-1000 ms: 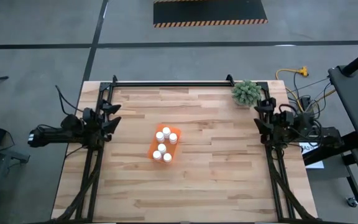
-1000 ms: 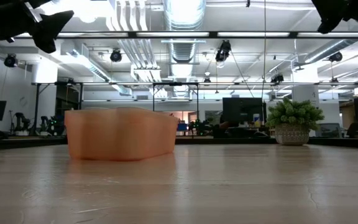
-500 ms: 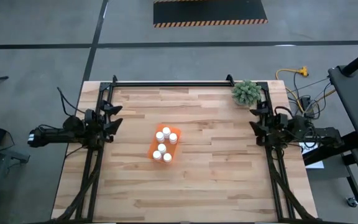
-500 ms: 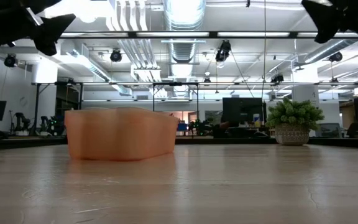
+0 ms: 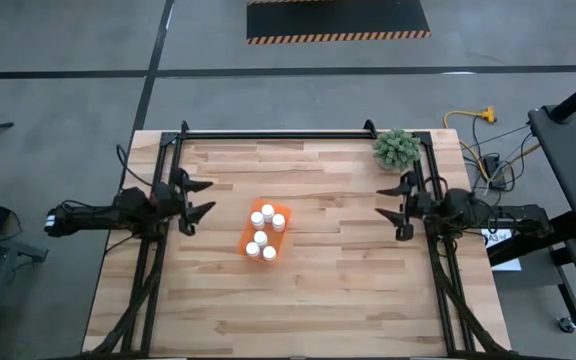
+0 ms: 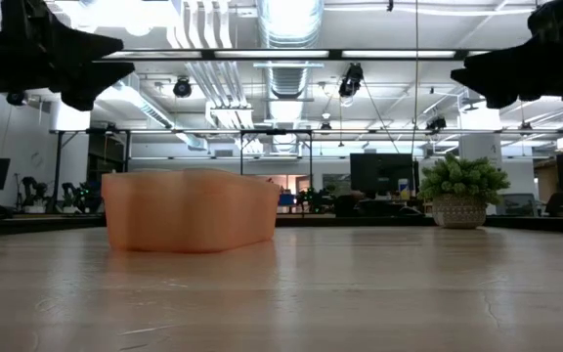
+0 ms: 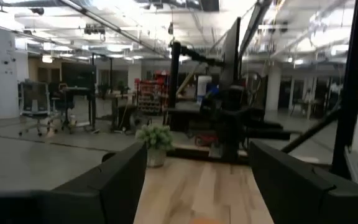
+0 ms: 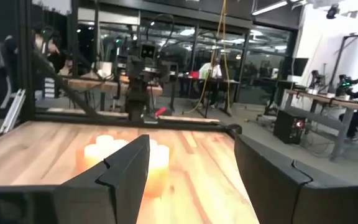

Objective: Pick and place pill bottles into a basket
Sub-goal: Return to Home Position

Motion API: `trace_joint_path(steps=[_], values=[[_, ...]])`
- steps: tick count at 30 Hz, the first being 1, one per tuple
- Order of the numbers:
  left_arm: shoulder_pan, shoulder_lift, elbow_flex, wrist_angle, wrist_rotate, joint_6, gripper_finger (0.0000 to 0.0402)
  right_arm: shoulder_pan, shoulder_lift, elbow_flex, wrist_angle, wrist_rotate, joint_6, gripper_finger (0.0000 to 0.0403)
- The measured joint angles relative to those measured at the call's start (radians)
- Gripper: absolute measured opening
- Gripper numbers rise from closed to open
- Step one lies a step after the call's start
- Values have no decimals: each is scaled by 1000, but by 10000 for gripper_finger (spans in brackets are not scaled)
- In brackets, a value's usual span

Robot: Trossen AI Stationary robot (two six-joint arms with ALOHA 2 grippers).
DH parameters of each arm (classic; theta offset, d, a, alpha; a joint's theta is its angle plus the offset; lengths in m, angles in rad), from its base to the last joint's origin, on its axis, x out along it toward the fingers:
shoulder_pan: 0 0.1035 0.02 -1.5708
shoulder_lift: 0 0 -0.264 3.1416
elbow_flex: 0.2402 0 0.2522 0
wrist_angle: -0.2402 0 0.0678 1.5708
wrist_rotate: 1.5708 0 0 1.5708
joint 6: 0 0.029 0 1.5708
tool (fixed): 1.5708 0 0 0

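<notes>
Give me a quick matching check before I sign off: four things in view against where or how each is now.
Things:
1. pill bottles
2. plant
3. left end effector
4. right end effector

Places or states:
A. open, empty, on the plant's side of the table
B. inside the orange basket
C. at a table corner
D. open, empty, on the side away from the plant

Pairs: 1-B, 2-C, 3-D, 4-A

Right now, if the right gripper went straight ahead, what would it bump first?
Likely the left gripper, which lies ahead of the right gripper; the right one hangs high above the table and would pass over the basket with its pill bottles.
</notes>
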Motion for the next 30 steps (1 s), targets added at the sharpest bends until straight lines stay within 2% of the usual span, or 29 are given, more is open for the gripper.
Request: trace_joint_path(steps=[8,15,24,30], values=[[0,-1,17,-95,0,39,265,0,0,0,-87,-10,-9,226],[0,0,17,-164,0,44,265,0,9,2,-109,-69,-53,226],[0,-1,16,-79,9,95,265,0,14,2,-108,-69,-55,226],[0,-1,-7,-120,61,86,265,0,14,2,-108,-70,-56,226]])
